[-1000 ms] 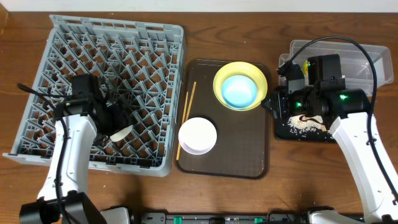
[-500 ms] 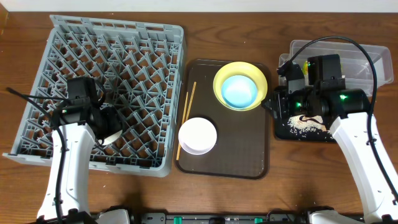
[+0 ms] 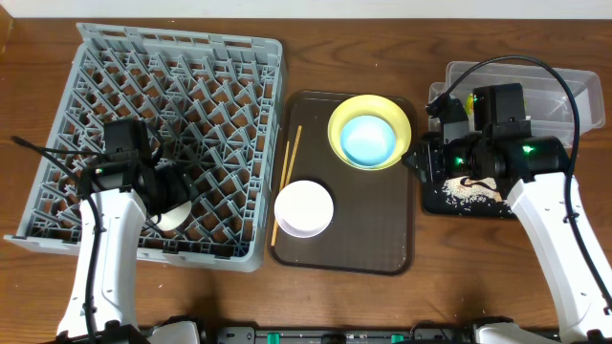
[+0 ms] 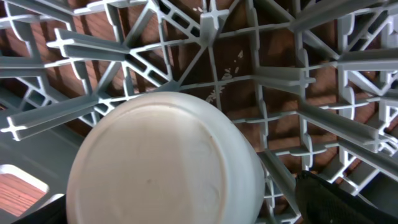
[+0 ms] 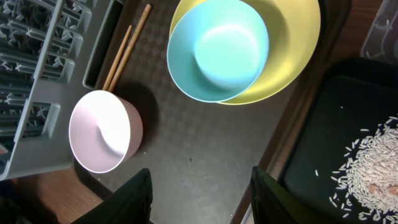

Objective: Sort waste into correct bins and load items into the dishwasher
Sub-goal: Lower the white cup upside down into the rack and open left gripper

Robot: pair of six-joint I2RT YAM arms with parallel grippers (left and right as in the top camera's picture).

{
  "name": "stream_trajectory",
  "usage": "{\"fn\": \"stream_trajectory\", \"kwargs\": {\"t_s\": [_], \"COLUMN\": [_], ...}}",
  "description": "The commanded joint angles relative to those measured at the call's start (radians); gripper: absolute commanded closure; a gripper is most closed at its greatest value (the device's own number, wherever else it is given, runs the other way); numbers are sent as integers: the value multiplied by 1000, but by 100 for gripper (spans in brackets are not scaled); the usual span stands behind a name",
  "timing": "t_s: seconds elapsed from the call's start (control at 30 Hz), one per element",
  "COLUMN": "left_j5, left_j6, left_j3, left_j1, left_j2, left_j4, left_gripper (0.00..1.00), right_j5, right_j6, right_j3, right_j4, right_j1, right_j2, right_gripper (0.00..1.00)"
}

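The small white cup (image 3: pixel 175 218) lies base-up in the grey dish rack (image 3: pixel 172 57), near its front. My left gripper (image 3: pixel 167 198) is spread wide around the cup (image 4: pixel 161 162), with a gap showing at its right finger. My right gripper (image 3: pixel 419 161) is open and empty over the right edge of the brown tray (image 3: pixel 363 239). The light blue bowl (image 3: pixel 369 139) sits in the yellow bowl (image 3: pixel 397 117). The white bowl (image 3: pixel 304 207) and the chopsticks (image 3: pixel 287 172) lie on the tray's left side. Rice scraps (image 3: pixel 467 194) lie in the black tray (image 3: pixel 435 205).
The clear tub (image 3: pixel 574 96) stands at the back right behind my right arm, with a bit of yellow-green wrapper (image 3: pixel 471 99) showing. The right wrist view shows the blue bowl (image 5: pixel 217 53), white bowl (image 5: pixel 106 130), chopsticks (image 5: pixel 127 46) and rice (image 5: pixel 373 168).
My left gripper has moved left and toward the front of the rack with the cup, and the cup now sits lower among the pegs. The right arm has not moved.
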Motion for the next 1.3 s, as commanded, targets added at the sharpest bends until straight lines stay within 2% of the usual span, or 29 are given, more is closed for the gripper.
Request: {"fn": "stream_trajectory", "kwargs": {"t_s": [0.0,0.1,0.13,0.17,0.2,0.4,0.47,0.63,0.7,0.87,1.03,1.13,1.27], "left_j5": [74,175,193,201,201,195,193,194,194,198,250,229,119], "left_j6": [2,2,2,2,2,2,2,2,2,2,2,2,2], "left_j3": [-14,-14,-14,-14,-14,-14,-14,6,31,47,45,41,35], "left_j1": [3,3,3,3,3,3,3,3,3,-5,-103,-146,-164], "left_j2": [-30,-62,-74,-90,-96,-105,-105,-120,-160,-248,-274,-246,-179], "left_j4": [0,4,3,1,0,-15,-14,-23,-21,-26,-61,-86,-123], "left_gripper": [7,14,20,32,36,35,26,26,30,49,70,71,71], "right_j5": [0,3,3,3,3,3,3,3,3,3,3,3,3], "right_j6": [-16,-16,-16,-16,-16,-16,-16,-16,-16,-16,-16,-16,-16], "right_j3": [20,20,20,20,20,20,20,20,20,20,20,20,20], "right_j4": [0,0,0,0,0,0,-1,-2,-1,-1,-1,0,-4], "right_j1": [0,-1,-1,-1,-1,-1,-1,-1,-1,-1,-1,0,-1], "right_j2": [-6,-6,-6,-6,-6,-6,-6,-6,-6,-6,-6,-6,-6], "right_gripper": [51,51,51,51,51,51,51,51,52,52,52,52,53]}}
